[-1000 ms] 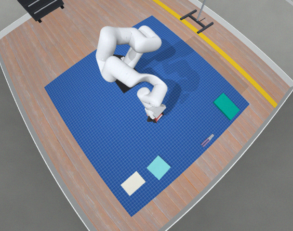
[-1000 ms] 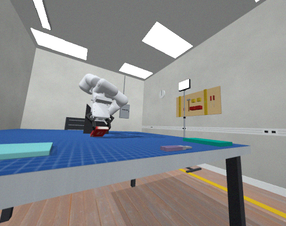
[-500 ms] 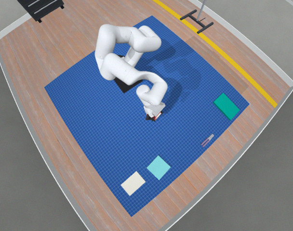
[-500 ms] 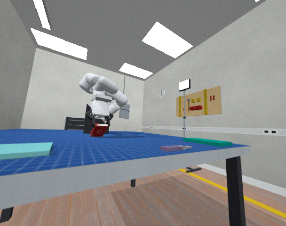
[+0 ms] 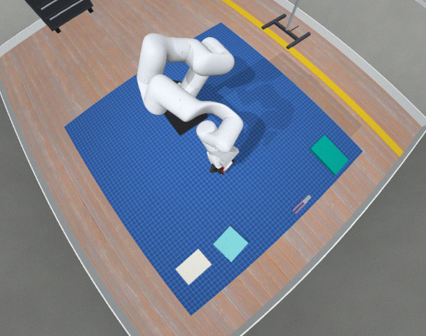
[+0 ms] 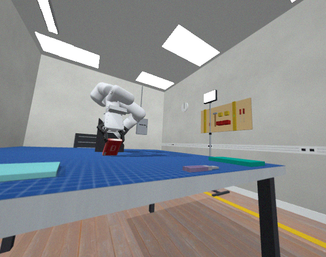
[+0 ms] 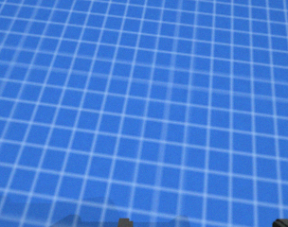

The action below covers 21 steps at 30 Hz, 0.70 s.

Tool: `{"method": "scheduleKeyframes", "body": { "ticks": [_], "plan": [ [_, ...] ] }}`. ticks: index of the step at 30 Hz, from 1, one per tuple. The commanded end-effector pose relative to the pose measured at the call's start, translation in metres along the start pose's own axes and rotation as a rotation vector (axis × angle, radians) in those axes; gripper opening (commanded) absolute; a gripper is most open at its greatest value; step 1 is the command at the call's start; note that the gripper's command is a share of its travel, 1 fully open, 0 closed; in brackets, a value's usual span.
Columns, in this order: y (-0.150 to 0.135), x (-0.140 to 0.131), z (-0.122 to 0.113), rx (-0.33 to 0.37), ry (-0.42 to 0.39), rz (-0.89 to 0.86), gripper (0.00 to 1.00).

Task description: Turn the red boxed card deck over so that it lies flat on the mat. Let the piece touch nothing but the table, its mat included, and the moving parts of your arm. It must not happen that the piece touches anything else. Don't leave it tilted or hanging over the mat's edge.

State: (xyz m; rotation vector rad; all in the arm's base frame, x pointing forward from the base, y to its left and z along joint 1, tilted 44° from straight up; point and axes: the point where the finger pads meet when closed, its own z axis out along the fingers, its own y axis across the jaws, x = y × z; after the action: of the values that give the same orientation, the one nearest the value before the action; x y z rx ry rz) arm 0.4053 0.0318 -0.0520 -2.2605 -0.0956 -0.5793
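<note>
White arm (image 5: 176, 99) (image 6: 121, 94) arched, claw (image 5: 222, 169) (image 6: 114, 140) (image 7: 204, 224) downward (clamped on the steeply tilted red card deck (image 5: 228, 166) (image 6: 112, 147)).

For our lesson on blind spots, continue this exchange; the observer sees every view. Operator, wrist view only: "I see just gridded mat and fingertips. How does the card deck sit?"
Observer: The red card deck is steeply tilted below the gripper, not flat.

Operator: Is any loose block beside it?

Observer: No, the nearest blocks stand well apart from it; the pale turquoise one lies toward the mat's edge.

Operator: And what lies by the green block?

Observer: A purple-handled tool lies between the green block and the turquoise one, touching neither.
</note>
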Motion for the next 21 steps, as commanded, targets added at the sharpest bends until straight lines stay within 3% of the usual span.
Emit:
{"method": "scheduleKeyframes", "body": {
  "ticks": [1,21],
  "plan": [
    [0.001,-0.002,-0.006,-0.002,-0.022,-0.001,0.84],
    [0.001,-0.015,-0.021,-0.002,-0.06,-0.001,0.84]
  ]
}}
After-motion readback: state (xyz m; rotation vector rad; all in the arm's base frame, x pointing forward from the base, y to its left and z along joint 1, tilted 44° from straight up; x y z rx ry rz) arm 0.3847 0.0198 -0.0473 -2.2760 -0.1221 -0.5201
